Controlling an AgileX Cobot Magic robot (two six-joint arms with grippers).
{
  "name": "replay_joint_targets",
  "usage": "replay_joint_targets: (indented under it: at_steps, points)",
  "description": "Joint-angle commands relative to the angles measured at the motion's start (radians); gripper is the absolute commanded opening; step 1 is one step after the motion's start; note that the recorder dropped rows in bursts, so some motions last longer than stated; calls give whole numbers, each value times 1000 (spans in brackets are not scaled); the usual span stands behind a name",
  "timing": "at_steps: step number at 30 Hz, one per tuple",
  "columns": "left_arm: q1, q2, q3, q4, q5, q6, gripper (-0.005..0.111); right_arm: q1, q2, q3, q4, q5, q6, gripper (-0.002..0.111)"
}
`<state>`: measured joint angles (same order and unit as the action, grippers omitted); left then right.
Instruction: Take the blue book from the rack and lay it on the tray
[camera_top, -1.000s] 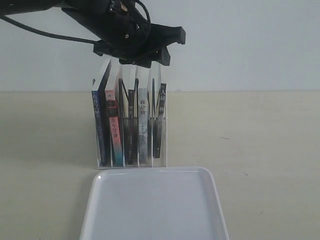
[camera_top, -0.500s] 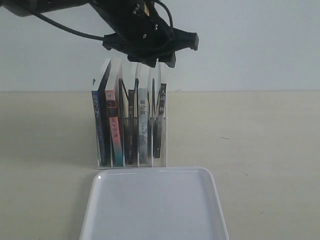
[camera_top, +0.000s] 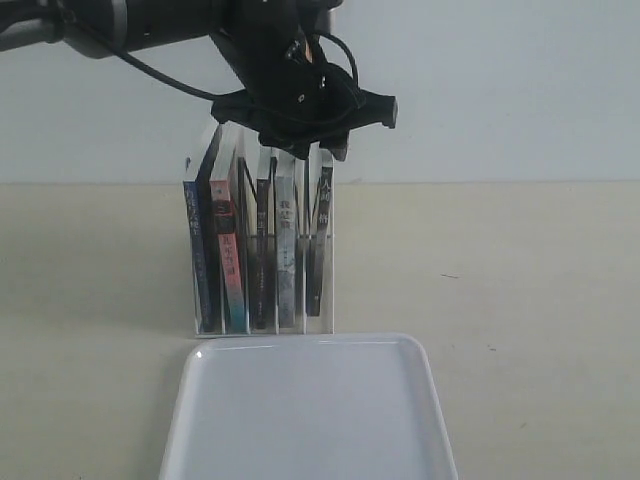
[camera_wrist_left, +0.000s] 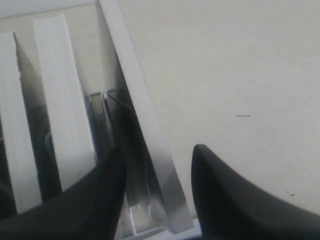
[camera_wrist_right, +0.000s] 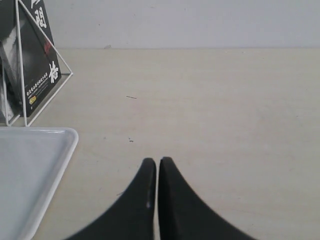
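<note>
The blue book (camera_top: 201, 255) stands in the leftmost slot of the white wire rack (camera_top: 331, 290), leaning slightly, dark spine towards the camera. The white tray (camera_top: 310, 420) lies flat just in front of the rack. My left gripper (camera_top: 303, 146) hangs open just above the right end of the rack, well to the right of the blue book. In the left wrist view, this gripper (camera_wrist_left: 160, 149) straddles the top edge of the rightmost book (camera_wrist_left: 142, 120) without touching it; the blue book is out of that view. My right gripper (camera_wrist_right: 157, 161) is shut on nothing above bare table.
Beside the blue book stand a pink-and-teal book (camera_top: 230, 265), a dark book (camera_top: 260, 260), a grey-spined book (camera_top: 287, 255) and a black book (camera_top: 318, 240). The right wrist view shows the tray's corner (camera_wrist_right: 35, 165) and the rack's end (camera_wrist_right: 46, 92). A pale wall stands behind.
The left gripper has moved to the right along the rack's top, then dropped a little closer to the books. The books, rack and tray have not moved.
</note>
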<state>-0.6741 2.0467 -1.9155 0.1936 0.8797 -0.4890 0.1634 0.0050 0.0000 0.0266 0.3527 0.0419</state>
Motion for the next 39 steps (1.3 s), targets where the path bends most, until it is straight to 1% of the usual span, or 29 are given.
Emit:
replay_joint_targets:
  at_steps: [1, 9, 19, 23, 28, 35, 39]
  points:
    - [-4, 2, -8, 5, 11, -19, 41, -4, -5, 0, -6, -12, 1, 1]
    - [-4, 17, -8, 13, 42, -31, 41, -4, -5, 0, -6, -12, 1, 1]
    - [-4, 30, -8, 5, 40, -38, 40, -4, -5, 0, -6, -12, 1, 1]
    - [-4, 30, -10, 5, 40, -42, 32, -4, -5, 0, -6, -12, 1, 1]
    - [-4, 30, -12, 5, 40, -42, 17, -4, -5, 0, -6, -12, 1, 1]
    - [-4, 30, -14, 5, 34, -42, 15, -4, -5, 0, -6, -12, 1, 1]
    - [-8, 30, -14, 7, 34, -42, 9, -4, -5, 0, -6, -12, 1, 1]
